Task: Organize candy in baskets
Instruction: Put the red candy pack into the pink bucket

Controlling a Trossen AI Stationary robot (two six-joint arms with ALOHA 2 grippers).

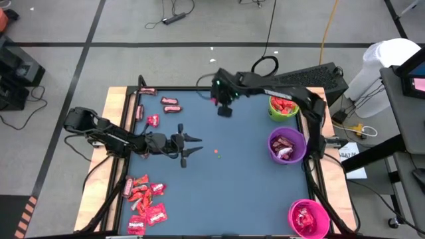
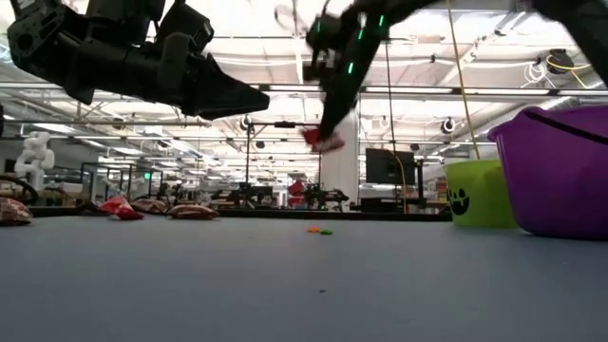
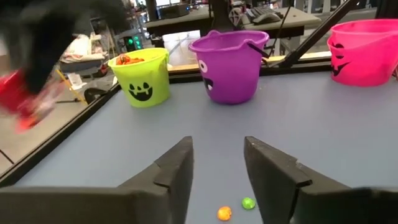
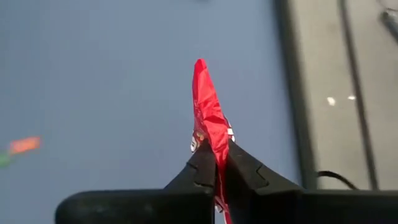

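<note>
From my remote station I find the right gripper [image 4: 216,163] pressed together on a shiny red wrapped candy [image 4: 208,118], pinched edge-on between the fingertips and lifted clear of the blue table top [image 1: 246,172]. In the high view this gripper [image 1: 225,110] sits over the far middle of the table, well apart from the lime green round plastic basket [image 1: 283,108]. The left gripper [image 3: 217,168] hovers over the table's left-centre with its fingers spread and nothing between them; two tiny loose round dots, orange and green [image 3: 236,208], lie on the table just ahead of it.

The purple round plastic basket [image 1: 287,146] stands next to the green one along the right edge, and the bright pink round plastic basket [image 1: 308,218] at the near right corner; all three hold wrapped candy. A cluster of red wrapped candies [image 1: 145,202] lies at the near left, with several more [image 1: 159,109] scattered at the far left.
</note>
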